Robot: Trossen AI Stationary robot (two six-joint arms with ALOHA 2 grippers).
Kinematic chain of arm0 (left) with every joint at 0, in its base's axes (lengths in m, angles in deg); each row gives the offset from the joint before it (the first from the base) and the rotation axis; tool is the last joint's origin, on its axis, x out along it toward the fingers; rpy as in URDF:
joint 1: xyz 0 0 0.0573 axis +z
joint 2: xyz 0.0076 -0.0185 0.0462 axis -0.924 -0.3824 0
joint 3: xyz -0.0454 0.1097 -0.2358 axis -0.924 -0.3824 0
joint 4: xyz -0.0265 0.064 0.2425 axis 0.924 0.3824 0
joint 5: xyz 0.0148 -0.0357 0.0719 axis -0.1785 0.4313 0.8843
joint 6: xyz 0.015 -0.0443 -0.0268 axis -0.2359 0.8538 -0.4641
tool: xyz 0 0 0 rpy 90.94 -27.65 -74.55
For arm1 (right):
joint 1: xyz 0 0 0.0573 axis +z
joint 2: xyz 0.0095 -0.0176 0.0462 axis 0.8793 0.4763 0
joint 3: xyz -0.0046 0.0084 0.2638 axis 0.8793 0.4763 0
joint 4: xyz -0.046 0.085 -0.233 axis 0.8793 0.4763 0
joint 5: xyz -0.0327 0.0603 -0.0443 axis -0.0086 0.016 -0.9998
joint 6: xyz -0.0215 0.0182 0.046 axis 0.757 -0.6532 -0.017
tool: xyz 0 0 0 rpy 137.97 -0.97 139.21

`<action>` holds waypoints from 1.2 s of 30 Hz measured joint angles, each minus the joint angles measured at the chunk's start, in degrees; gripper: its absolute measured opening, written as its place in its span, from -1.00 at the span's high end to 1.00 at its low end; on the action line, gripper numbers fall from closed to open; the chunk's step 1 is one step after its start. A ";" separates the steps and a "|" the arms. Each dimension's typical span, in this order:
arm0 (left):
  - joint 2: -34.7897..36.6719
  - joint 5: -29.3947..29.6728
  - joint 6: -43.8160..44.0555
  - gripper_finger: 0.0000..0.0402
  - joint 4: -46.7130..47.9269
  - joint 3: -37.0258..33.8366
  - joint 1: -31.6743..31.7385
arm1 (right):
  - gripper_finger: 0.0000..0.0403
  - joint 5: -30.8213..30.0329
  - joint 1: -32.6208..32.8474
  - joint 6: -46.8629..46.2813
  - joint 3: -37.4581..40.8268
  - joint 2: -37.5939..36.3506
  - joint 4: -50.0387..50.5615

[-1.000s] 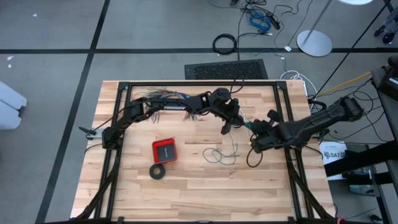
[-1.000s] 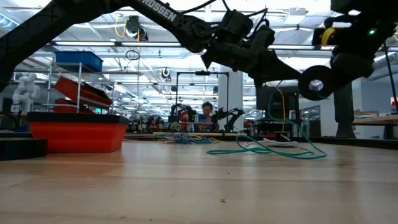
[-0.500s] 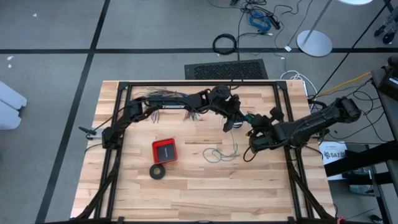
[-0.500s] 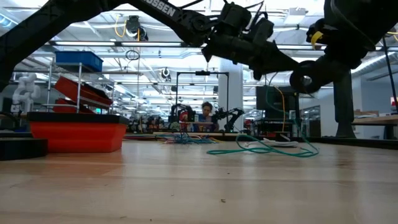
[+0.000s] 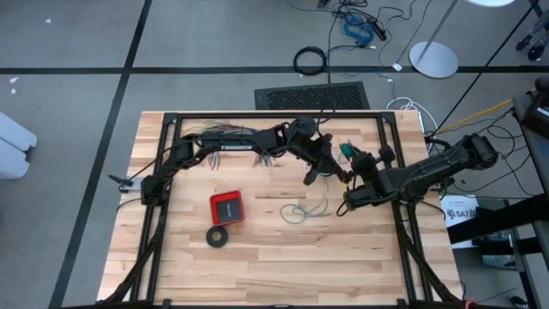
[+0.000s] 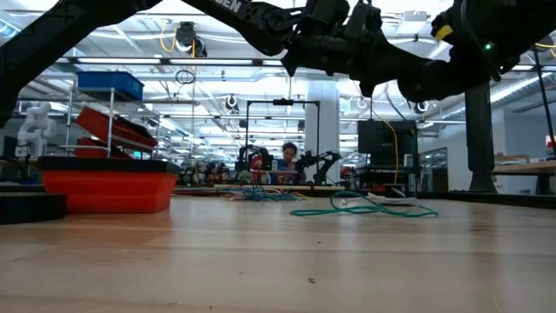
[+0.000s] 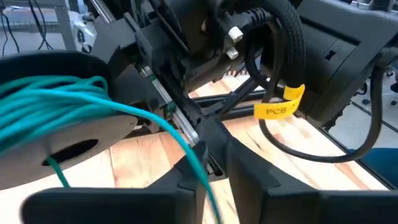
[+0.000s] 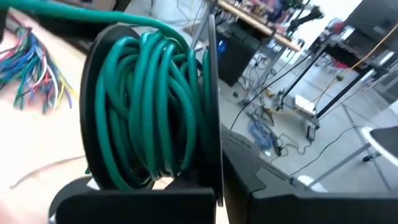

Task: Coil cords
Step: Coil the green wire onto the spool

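A long teal-green wire is partly wound into a coil (image 8: 149,106) in my right gripper (image 5: 347,155), above the table's far right part. From the coil one strand (image 7: 186,140) runs to my left gripper (image 5: 319,170), just left of it and now opening. The rest of the wire lies in loose loops (image 5: 307,210) on the table below both grippers and also shows in the low view (image 6: 365,209). A thin white cord (image 6: 382,201) lies among those loops; its black round piece does not show. My left gripper is opening, with a single strand of the teal wire (image 7: 200,174) between its two fingers, a short way from the coil. The strand crosses the fingers, clear of the table, and runs nearly straight to the coil. My right gripper has the thin rim of the coil's black spool (image 8: 158,134) between its two flat fingers (image 8: 212,106). The coil is lifted clear of the table and the free wire leaves from its top (image 8: 93,17).
A red square box (image 5: 226,207) and a black tape ring (image 5: 217,236) lie on the left half of the table. A fanned bundle of many-coloured wires (image 5: 225,130) lies at the far edge under my left arm. A black metal frame (image 5: 274,116) edges the table.
My right gripper has gone up and toward the table's far edge with the coil, passing close by my left gripper, which has also gone up. The loose teal loops on the table have drawn in and lie smaller than before.
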 joint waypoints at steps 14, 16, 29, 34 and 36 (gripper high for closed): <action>0.78 -0.78 -1.05 0.41 2.36 0.00 -1.57 | 1.00 -6.70 3.25 -7.13 -0.08 -0.88 0.82; 0.91 -0.49 -1.95 0.41 3.39 -0.09 -1.57 | 1.00 -7.22 3.98 -8.28 0.00 -1.16 1.78; 2.10 -0.94 -9.24 0.41 2.26 -0.07 -2.25 | 1.00 -16.82 5.97 -13.28 -0.02 -2.42 9.17; 2.05 -1.15 -10.57 0.41 4.32 -0.07 -1.74 | 1.00 -16.78 5.97 -13.06 -0.02 -3.85 11.22; 2.05 -1.10 -10.58 0.41 4.44 -0.07 -1.15 | 1.00 -16.74 6.19 -12.66 -0.02 -5.03 11.83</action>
